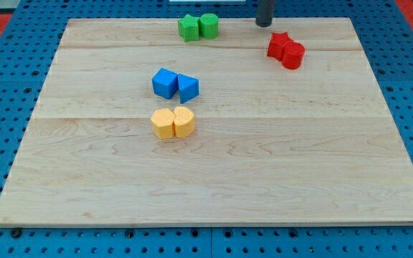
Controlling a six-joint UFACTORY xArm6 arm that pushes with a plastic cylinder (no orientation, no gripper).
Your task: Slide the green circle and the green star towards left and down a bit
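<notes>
The green star (188, 28) and the green circle (209, 26) sit touching each other at the view's top edge of the wooden board (214, 179), the star on the left. My tip (264, 24) stands near the top edge, to the right of the green circle and apart from it, and just up-left of the red blocks.
A red star (278, 44) and a red circle (293, 55) touch at the top right. A blue cube (165, 83) and a blue triangle (188, 87) sit left of centre. Two yellow blocks (163, 123) (183, 122) lie just below them.
</notes>
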